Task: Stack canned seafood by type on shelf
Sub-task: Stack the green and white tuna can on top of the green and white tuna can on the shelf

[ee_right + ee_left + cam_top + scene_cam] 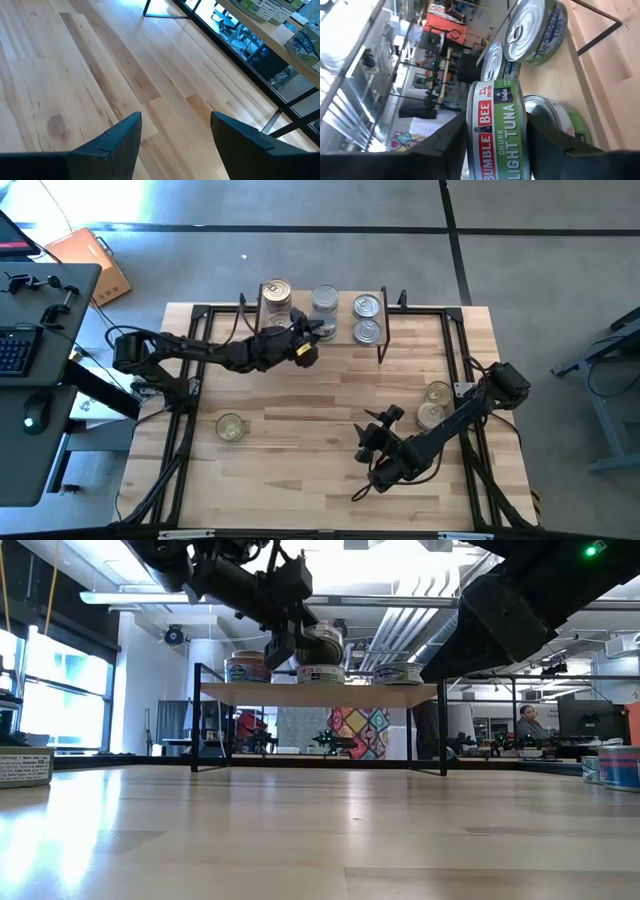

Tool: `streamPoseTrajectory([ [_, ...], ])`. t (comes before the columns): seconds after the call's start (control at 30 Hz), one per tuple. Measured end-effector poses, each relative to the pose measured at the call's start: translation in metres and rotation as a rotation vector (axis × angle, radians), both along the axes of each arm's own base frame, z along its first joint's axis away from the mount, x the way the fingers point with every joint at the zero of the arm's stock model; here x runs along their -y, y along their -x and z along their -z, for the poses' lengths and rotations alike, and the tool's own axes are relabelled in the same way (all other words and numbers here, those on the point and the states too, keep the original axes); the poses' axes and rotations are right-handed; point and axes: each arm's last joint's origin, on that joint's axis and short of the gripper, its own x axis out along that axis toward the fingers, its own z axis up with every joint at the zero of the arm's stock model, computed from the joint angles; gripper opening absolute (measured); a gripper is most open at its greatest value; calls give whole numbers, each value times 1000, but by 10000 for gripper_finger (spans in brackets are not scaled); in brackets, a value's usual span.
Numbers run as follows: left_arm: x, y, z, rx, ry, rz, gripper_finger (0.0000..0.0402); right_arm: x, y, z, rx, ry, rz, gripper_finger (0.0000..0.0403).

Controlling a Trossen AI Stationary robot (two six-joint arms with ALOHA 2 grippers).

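The shelf (345, 322) stands at the table's far middle with several tins on it: a gold-lidded one (275, 292) at its left, two silvery ones (368, 306) (368, 331) at its right. My left gripper (495, 120) reaches in from the left and is shut on a green-labelled Bumble Bee tuna tin (496, 135), which sits over another tin (560, 122) on the shelf's middle. My right gripper (175, 125) hangs open over bare table near the right front, nothing between its fingers. My left gripper has the tuna tin between its two fingers, one finger (452, 137) against the lid side and the other (545, 142) against the base side, at the tin's near edge. The fingers come in about level from the table's left. The tin stays upright above the lower tin (320, 674); whether it rests on it I cannot tell.
One loose tin (230, 427) lies on the table at the left, two more (437, 392) (430, 415) at the right beside my right arm. The shelf's thin black legs (194, 720) stand on the tabletop. Black frame rails run along the table's edges.
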Motion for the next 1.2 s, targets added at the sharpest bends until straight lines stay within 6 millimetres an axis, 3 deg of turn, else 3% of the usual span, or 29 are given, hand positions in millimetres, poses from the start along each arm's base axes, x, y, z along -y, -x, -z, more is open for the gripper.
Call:
streamPoseTrajectory([
  [0.57, -9, -8, -20, -32, 160, 30, 228, 0, 0, 0, 3, -2, 0, 231],
  [0.9, -12, -7, -22, -67, 230, 17, 268, 0, -1, 0, 8, -6, 2, 231],
  [1.2, -24, -6, -33, -52, 371, 21, 278, 0, -1, 0, 11, -8, 3, 231],
])
